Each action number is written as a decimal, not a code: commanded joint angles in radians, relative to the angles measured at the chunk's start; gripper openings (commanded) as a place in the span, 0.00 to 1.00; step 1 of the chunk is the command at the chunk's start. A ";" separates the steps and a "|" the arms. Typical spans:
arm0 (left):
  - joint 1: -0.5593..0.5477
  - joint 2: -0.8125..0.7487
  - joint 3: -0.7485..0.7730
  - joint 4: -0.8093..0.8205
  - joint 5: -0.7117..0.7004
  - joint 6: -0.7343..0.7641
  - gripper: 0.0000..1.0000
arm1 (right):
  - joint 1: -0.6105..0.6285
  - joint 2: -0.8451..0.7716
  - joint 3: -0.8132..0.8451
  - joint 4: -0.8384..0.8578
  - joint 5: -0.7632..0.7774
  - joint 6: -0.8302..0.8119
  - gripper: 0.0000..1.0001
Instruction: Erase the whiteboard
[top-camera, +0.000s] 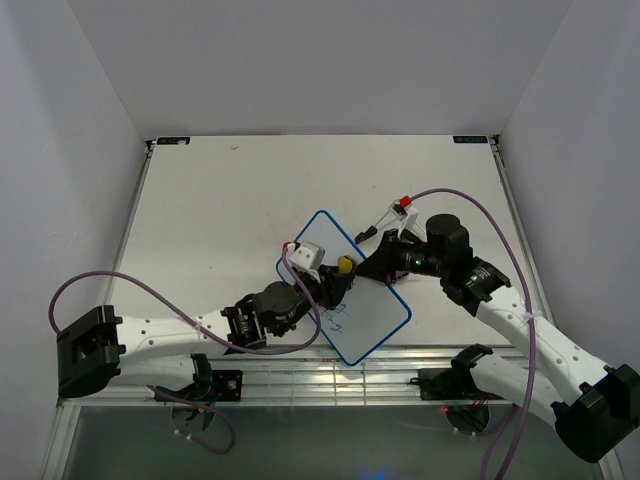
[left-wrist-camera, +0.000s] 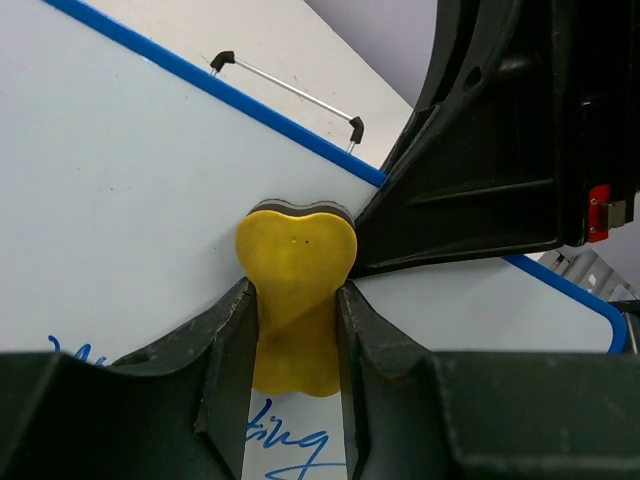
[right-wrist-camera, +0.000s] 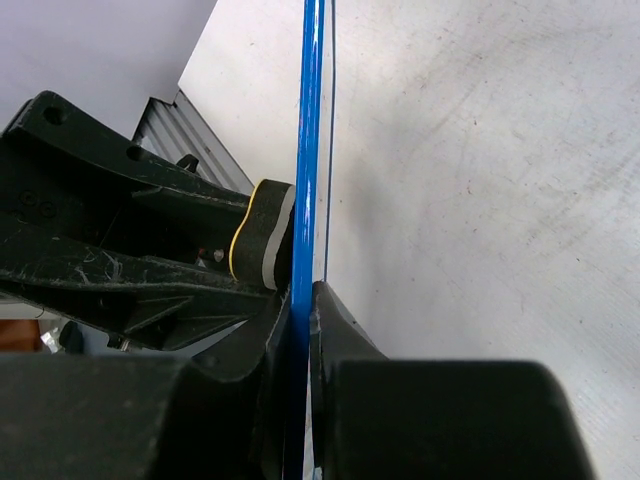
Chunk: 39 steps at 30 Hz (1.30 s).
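Whiteboard, blue rim pinched in right gripper

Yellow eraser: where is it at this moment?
Top view, centre of the table: the yellow eraser is pinched in the left gripper, pressed against the whiteboard beside the rim the right gripper clamps.

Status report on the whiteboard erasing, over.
Left gripper: jaws shut on small yellow eraser block, pressed against rectangular blue-rimmed whiteboard. Right gripper: jaws shut on its rim. Blue handwriting unerased beside eraser. Nothing in the way.
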 joint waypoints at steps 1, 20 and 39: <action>-0.008 0.029 -0.021 -0.162 -0.078 -0.040 0.13 | 0.035 -0.052 0.098 0.307 -0.199 0.071 0.08; 0.017 0.147 0.154 -0.312 -0.075 -0.077 0.10 | 0.035 -0.065 0.091 0.262 -0.112 0.097 0.08; 0.121 0.244 0.398 -0.426 -0.048 -0.039 0.12 | 0.039 -0.089 0.046 0.271 -0.133 0.113 0.08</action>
